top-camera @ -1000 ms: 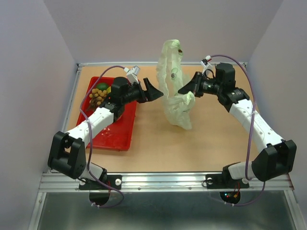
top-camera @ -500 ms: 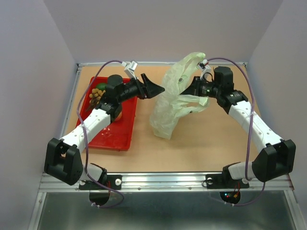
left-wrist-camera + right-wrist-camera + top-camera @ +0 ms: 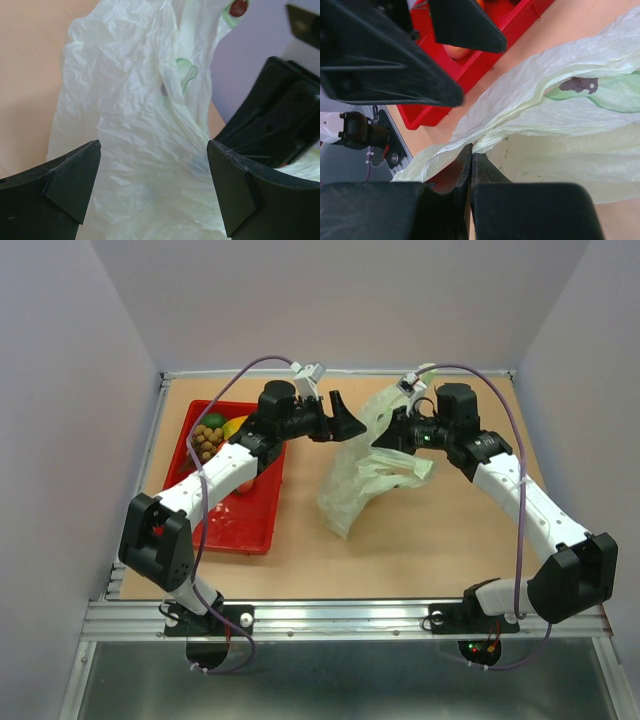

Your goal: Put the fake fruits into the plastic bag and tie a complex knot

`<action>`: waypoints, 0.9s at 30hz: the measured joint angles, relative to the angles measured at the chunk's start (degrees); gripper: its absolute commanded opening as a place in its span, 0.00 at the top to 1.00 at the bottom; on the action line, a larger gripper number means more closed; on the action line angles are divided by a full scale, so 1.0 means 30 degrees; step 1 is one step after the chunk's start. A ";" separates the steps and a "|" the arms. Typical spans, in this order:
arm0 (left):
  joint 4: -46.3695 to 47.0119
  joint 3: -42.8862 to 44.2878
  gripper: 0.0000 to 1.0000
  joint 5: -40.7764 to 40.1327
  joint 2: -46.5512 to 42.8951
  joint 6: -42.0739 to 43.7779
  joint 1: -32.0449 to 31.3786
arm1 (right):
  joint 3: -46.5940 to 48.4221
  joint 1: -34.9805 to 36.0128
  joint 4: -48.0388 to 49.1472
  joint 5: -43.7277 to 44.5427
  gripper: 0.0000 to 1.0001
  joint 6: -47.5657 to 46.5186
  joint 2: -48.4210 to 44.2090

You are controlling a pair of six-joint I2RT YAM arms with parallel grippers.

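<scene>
The right gripper (image 3: 386,437) is pinching the thin, crinkly, pale-green translucent plastic bag (image 3: 362,478) near its upper edge, with its jaws pressed together on the film (its own wrist view shows a fold caught at the fingertips (image 3: 471,156)). The bag is hanging down onto the flat tan table (image 3: 430,540) between the two arms. The left gripper (image 3: 346,422) is hovering just beside the bag, its jaws spread wide and gripping nothing. The small plastic fruits (image 3: 210,435) are lying in the red rectangular plastic tray (image 3: 240,530) at the left, apart from the bag.

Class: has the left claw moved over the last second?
Yes: the left claw moved rightward, away from the red tray, toward the plastic bag.
</scene>
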 measured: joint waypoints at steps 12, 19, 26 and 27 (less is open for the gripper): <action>0.1144 0.0350 0.01 0.1297 0.2040 -0.1188 -0.0277 | -0.0022 0.0379 -0.0918 -0.0576 1.00 -0.1960 -0.0357; 0.3534 0.0386 0.01 0.2062 0.2055 -0.3089 -0.0299 | -0.0080 0.0838 -0.1647 -0.0481 0.99 -0.3155 -0.0619; 0.2441 0.1785 0.01 0.1515 0.2951 -0.2208 -0.0991 | -0.0080 0.1144 -0.2164 -0.0386 0.99 -0.4248 -0.0619; 0.2237 0.1829 0.09 0.1421 0.3067 -0.1974 -0.1158 | -0.0080 0.1158 -0.2186 -0.0350 1.00 -0.4313 -0.0619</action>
